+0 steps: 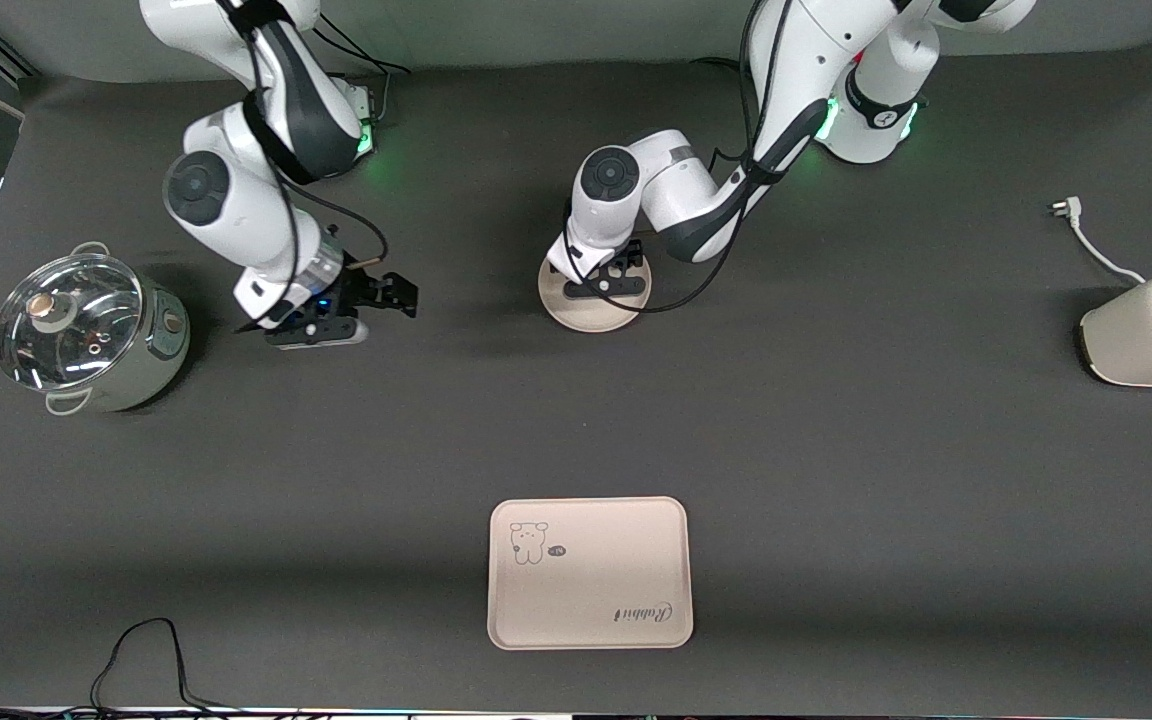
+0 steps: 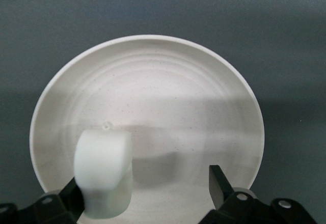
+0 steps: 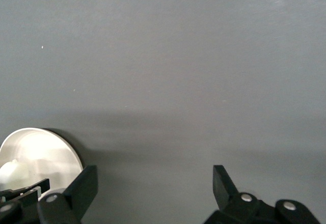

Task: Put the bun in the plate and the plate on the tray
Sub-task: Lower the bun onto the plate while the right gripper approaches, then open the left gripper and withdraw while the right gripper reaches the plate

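I count one bun [image 2: 103,175], one plate [image 2: 153,71] and one tray [image 1: 590,572], the tray lying on the surface well nearer the front camera than the plate. My left tool [image 2: 147,193] hangs over the plate, fingers spread wide, the bun against one finger. My right tool [image 3: 153,188] moves agape toward the plate, gripping nothing.

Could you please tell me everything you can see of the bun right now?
The bun is a small, smooth, white, stubby rounded lump with a matte, doughy look and a tiny nub on top. It sits on the plate, near its rim, against one finger of the open left gripper; the other finger stands apart from it. It already rests on the plate.
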